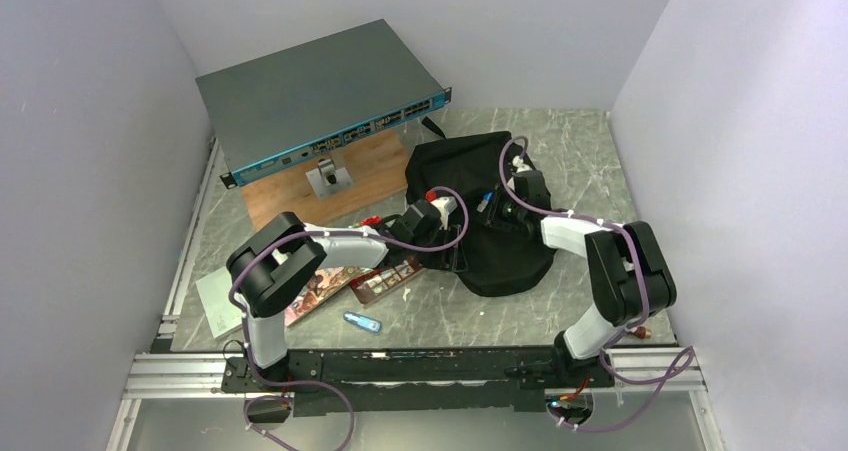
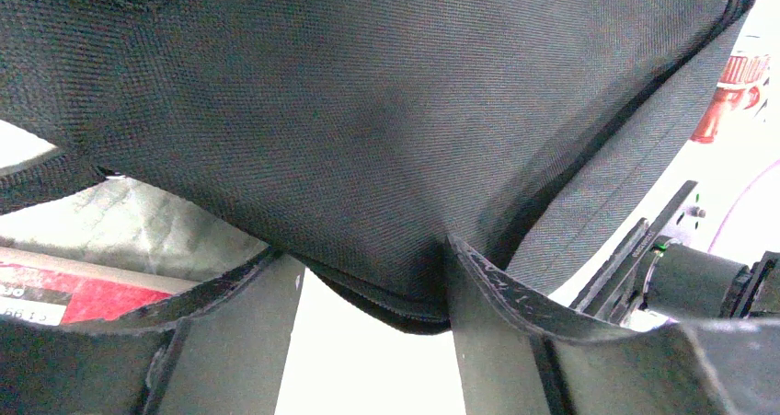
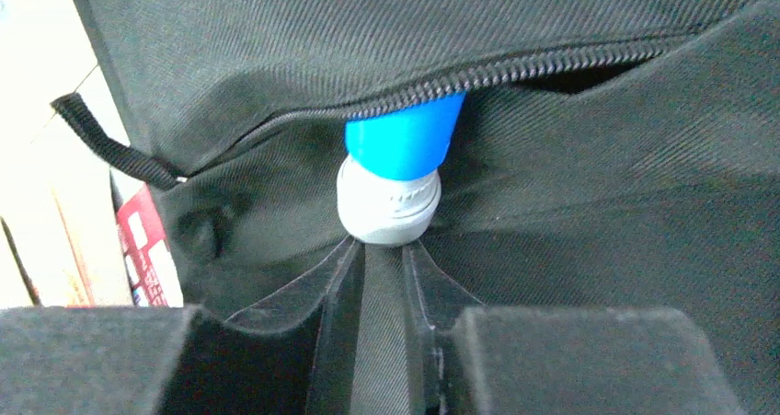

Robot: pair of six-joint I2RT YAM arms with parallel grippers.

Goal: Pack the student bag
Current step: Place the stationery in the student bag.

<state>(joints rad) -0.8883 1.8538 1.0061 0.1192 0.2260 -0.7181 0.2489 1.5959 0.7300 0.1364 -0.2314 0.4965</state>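
The student bag (image 1: 500, 246) is a black fabric backpack lying at the middle right of the table. It fills the left wrist view (image 2: 368, 111) and the right wrist view (image 3: 598, 203). A blue tube with a white cap (image 3: 391, 180) sticks halfway out of the bag's zipper slot; it also shows in the top view (image 1: 484, 203). My right gripper (image 3: 384, 249) is nearly closed, its tips against the white cap without clasping it. My left gripper (image 2: 372, 282) is open, and the bag's hemmed edge sags between its fingertips (image 2: 483, 286).
A flat grey network switch (image 1: 320, 96) rests on a wooden board (image 1: 340, 181) at the back left. Books (image 1: 330, 281), a white pad (image 1: 218, 301) and a small blue item (image 1: 362, 321) lie at the front left. A red-and-white box (image 2: 55, 291) lies to the left of the bag.
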